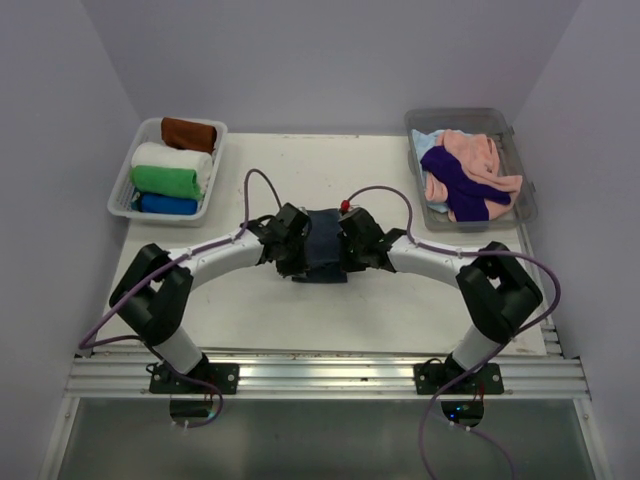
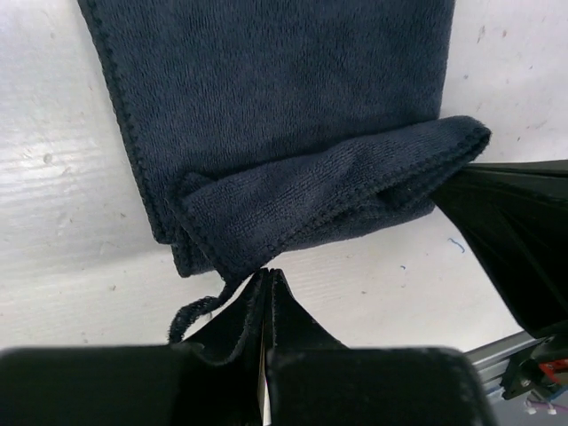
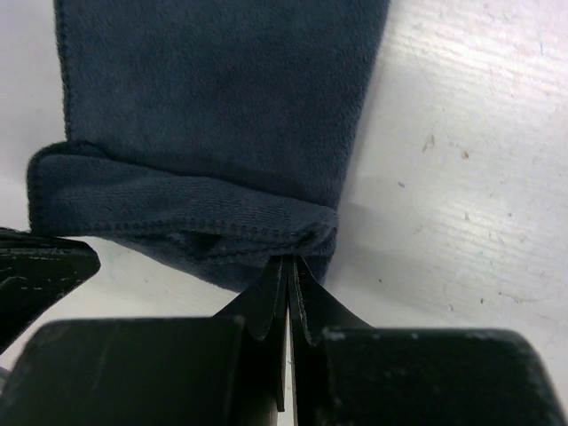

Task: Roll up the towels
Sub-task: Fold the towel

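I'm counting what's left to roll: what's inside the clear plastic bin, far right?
The clear plastic bin holds loose cloths: a purple terry towel over a pink terry towel, a pale blue terry towel by its left wall. Anything beneath is covered.

Towel count coming in: four rolled in the white basket (image 1: 121,190), namely the rust-brown towel (image 1: 189,134), white towel (image 1: 172,158), green towel (image 1: 165,181) and blue towel (image 1: 167,204). One dark blue towel (image 1: 324,255) out on the desk (image 1: 300,170). In the clear bin (image 1: 525,190), a loose heap: pink towel (image 1: 475,158), purple towel (image 1: 462,182), pale blue towel (image 1: 428,140). That's three colours showing, and any more underneath can't be told. Eight towels in sight. Two containers. Two arms, left arm (image 1: 215,252) and right arm (image 1: 430,258). Two tools, left tool (image 2: 269,275) and right tool (image 3: 288,262).
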`<state>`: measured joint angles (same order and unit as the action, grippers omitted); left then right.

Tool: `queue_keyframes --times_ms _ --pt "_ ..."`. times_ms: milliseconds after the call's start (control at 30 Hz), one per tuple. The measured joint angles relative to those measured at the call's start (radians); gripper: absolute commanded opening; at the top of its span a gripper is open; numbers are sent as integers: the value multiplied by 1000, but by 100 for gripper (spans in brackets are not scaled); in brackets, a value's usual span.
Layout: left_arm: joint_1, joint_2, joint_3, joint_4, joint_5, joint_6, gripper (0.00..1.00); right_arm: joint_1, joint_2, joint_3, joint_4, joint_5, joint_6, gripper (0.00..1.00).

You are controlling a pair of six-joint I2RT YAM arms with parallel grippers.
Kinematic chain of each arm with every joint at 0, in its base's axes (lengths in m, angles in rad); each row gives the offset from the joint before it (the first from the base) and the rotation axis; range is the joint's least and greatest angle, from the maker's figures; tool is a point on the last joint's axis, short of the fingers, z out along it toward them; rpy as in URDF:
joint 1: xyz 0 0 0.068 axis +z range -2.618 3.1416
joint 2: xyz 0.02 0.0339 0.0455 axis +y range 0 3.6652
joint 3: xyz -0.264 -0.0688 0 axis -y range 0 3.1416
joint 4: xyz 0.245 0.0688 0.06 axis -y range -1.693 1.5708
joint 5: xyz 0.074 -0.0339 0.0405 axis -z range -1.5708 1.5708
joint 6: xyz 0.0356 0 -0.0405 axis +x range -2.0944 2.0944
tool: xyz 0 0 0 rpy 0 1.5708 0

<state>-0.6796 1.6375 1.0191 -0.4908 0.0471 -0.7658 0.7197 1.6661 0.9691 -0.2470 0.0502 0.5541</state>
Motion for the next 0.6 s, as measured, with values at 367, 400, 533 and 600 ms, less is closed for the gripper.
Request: queue_keyframes --times_ms 367,400,533,600 --pt "13 7 51 7 27 26 22 0 82 82 12 0 -18 0" --pt "13 13 53 6 30 27 24 0 97 89 17 -2 -18 0" --pt "13 35 58 6 35 26 31 0 133 101 24 -15 -18 0" --pt "14 36 59 7 38 26 35 -1 134 102 26 -18 -18 0"
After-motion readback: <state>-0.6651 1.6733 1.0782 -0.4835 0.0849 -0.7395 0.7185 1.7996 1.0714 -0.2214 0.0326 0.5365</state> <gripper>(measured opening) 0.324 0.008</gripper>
